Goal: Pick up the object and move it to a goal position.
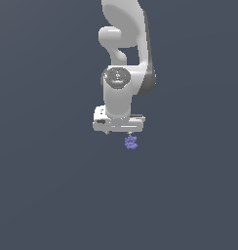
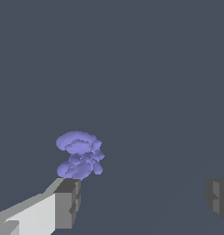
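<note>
Claw (image 2: 141, 204) spread wide, nothing held. Lavender-blue clump (image 2: 79, 154) sits just off one fingertip (image 2: 68, 202), contact unclear. Grey worktop (image 1: 52, 195) below, arm overhead.

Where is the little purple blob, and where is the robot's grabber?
purple blob (image 2: 78, 160), wrist view, on the middle of the lumpy clump.
gripper (image 2: 143, 202), wrist view, midway between its two wide-apart fingertips.
purple blob (image 1: 131, 142), exterior view, on its middle.

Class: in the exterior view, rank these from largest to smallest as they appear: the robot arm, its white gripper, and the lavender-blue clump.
1. Robot arm, by far the largest.
2. White gripper, a wide block at the arm's end.
3. Lavender-blue clump, the smallest, much narrower than the gripper.
</note>
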`<state>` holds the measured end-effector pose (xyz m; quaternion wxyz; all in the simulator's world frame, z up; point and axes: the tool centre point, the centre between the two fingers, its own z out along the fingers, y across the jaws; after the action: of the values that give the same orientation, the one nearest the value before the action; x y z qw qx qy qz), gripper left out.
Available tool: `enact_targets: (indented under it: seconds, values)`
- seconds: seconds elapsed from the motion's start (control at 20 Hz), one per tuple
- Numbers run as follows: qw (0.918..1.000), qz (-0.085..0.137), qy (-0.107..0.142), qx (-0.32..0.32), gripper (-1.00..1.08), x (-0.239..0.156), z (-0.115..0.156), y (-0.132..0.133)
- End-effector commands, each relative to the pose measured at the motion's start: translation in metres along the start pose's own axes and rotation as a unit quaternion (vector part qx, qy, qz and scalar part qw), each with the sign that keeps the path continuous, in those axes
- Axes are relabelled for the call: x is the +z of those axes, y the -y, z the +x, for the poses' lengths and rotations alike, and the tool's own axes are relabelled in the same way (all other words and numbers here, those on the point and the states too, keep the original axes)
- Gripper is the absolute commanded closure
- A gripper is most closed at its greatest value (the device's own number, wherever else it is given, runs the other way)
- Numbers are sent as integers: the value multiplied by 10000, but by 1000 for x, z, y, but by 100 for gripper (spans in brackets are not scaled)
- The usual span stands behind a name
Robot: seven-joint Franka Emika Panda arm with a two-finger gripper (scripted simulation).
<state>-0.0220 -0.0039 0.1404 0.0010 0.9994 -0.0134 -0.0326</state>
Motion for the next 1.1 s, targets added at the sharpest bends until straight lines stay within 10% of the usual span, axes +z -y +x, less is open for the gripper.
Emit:
enact_targets:
  seconds: [0.0, 1.05]
  values:
    - [10000, 0, 0, 0, -92, 0, 0, 0]
    - [9998, 87, -102, 114, -92, 22, -2, 26]
